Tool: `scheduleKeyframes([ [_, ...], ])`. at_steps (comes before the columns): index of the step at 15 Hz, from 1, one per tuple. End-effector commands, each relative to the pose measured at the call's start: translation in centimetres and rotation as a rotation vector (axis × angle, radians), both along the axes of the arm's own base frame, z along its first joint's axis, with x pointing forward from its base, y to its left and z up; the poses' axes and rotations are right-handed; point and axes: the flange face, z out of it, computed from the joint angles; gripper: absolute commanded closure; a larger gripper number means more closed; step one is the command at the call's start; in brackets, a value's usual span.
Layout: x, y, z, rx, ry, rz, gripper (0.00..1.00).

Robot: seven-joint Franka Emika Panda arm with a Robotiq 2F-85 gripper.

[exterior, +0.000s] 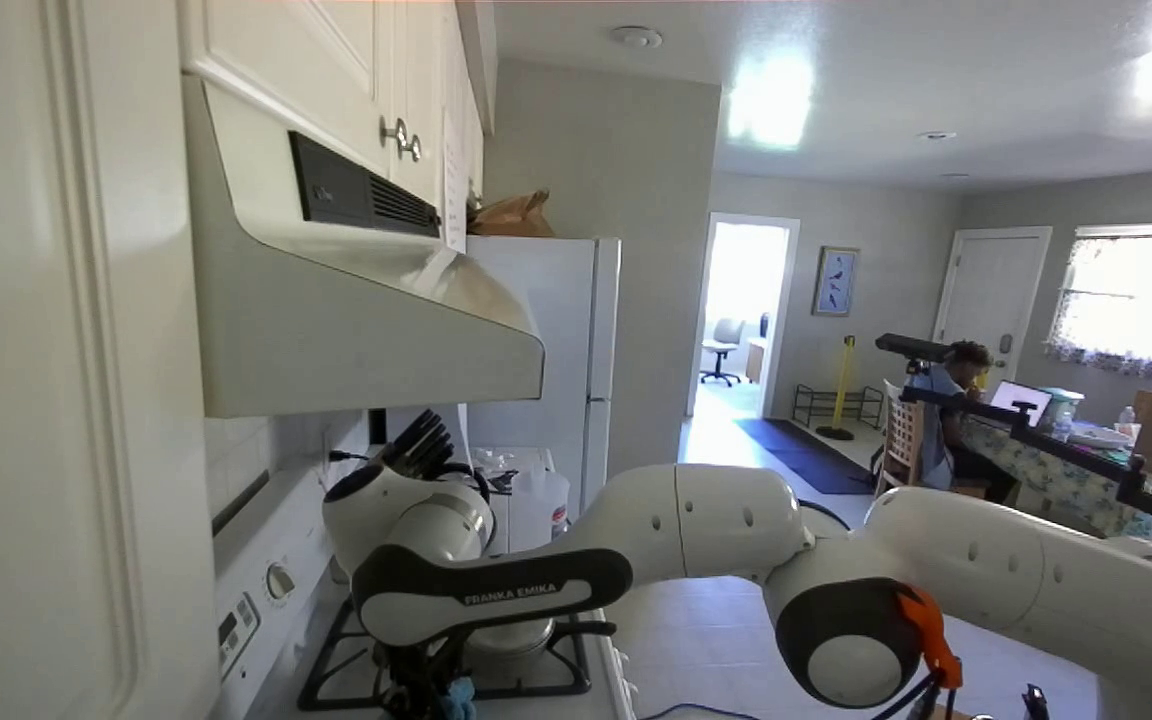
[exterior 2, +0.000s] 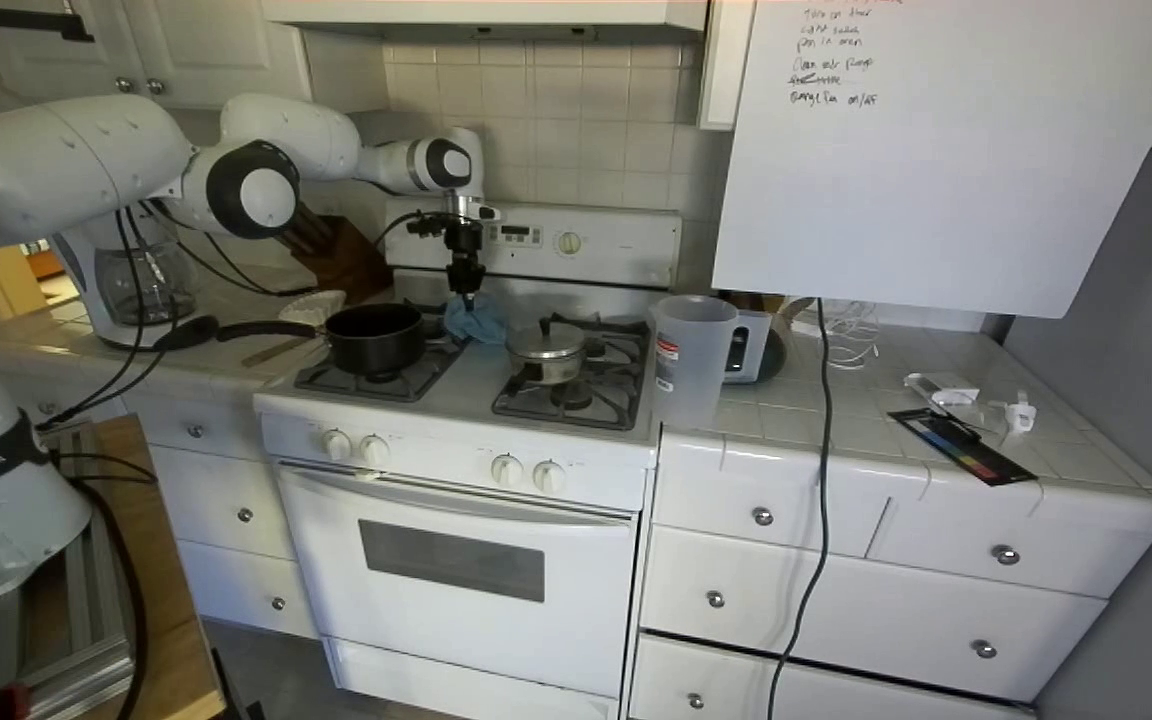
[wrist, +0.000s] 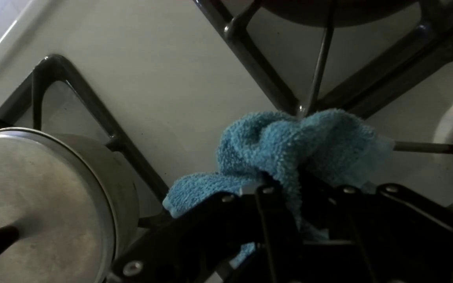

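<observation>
My gripper (wrist: 287, 186) points down over the stove and is shut on a crumpled blue cloth (wrist: 266, 143). A fold of the cloth is pinched between the dark fingers, and the rest bulges out around them. In an exterior view the gripper (exterior 2: 467, 285) and cloth (exterior 2: 477, 322) are low over the stovetop between the burner grates. The cloth also shows in an exterior view (exterior: 458, 697), partly cut off. A lidded metal pot (wrist: 41, 196) stands on a grate to the left in the wrist view. A black saucepan (exterior 2: 373, 345) stands on a burner on the cloth's other side.
A range hood (exterior: 366, 330) overhangs the stove. The back panel (exterior 2: 626, 245) stands close behind the gripper. A clear pitcher (exterior 2: 691, 360) is on the counter. A knife block (exterior 2: 346, 260) and coffee maker (exterior 2: 96, 280) are near the arm. A white sheet (exterior 2: 936, 170) hangs over the counter.
</observation>
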Motion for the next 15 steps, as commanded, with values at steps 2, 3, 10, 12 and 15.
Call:
scheduleKeyframes([
  [2, 0.1, -0.5, -0.6, 0.019, 0.012, -0.01, 0.97],
  [3, 0.2, -1.0, -1.2, 0.033, 0.015, -0.019, 0.97],
  [10, 1.1, -6.2, -6.6, 0.04, 0.01, -0.187, 0.97],
  [12, 1.1, -6.9, -8.1, 0.046, 0.007, -0.221, 0.97],
  [15, 1.5, -7.0, -9.9, 0.026, -0.068, -0.295, 0.97],
])
